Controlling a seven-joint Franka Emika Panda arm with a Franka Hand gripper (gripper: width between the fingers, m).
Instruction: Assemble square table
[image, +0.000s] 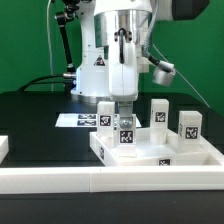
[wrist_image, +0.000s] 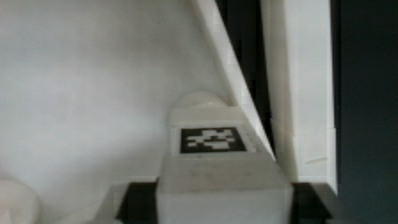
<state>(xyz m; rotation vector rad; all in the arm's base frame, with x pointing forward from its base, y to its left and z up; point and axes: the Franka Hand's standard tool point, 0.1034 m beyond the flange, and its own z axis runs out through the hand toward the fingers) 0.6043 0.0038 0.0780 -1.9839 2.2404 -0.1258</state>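
Note:
The square table top (image: 152, 152) lies flat and white near the front of the black table, recessed face up. My gripper (image: 124, 108) is shut on a white tagged leg (image: 126, 131) and holds it upright over the top's left part. Whether the leg's foot touches the top I cannot tell. Three more legs stand upright on the top: one at the back left (image: 106, 114), one at the back (image: 158, 112), one at the right (image: 190, 124). In the wrist view the held leg (wrist_image: 214, 150) fills the space between the dark fingers (wrist_image: 135, 205), with the top's white face (wrist_image: 89, 90) beyond it.
A long white rail (image: 90, 182) runs along the front edge. The marker board (image: 72, 120) lies flat behind the top on the exterior view's left. The arm's white base (image: 95, 70) and black cables stand at the back.

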